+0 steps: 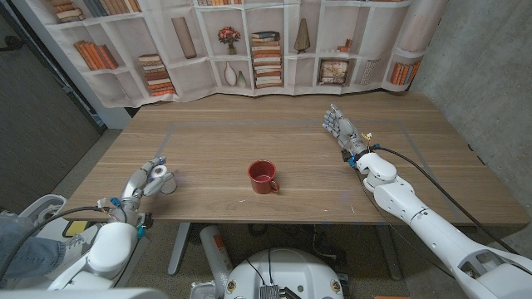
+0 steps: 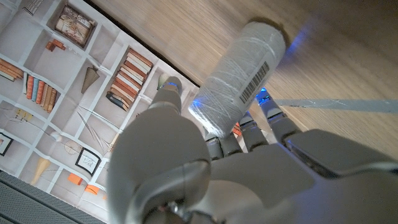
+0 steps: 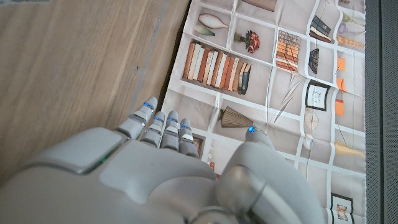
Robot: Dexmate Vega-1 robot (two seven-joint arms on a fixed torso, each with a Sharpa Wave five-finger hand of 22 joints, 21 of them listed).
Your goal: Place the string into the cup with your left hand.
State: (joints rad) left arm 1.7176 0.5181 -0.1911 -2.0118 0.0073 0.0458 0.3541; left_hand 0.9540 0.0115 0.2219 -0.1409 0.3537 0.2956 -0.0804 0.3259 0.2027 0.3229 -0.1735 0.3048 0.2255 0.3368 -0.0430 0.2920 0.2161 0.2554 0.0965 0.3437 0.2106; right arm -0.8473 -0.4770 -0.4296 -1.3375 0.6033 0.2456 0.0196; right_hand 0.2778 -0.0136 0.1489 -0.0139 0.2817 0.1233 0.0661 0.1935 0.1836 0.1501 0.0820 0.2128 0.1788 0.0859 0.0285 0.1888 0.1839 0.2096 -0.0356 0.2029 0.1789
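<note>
The left hand (image 1: pixel 150 178) is part open around the string spool (image 2: pixel 244 73), near the table (image 1: pixel 216 149); the red cup (image 1: pixel 263 177) is well apart, empty. The grasp, the carry and the drop remain. The right hand (image 1: pixel 340 129) holds nothing, fingers straight.

Red cup (image 1: pixel 263 176), white string (image 2: pixel 242 78).

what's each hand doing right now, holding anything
Left hand: part open around the spool of string on the table, not holding it yet.
Right hand: open, holding nothing, fingers extended.
</note>
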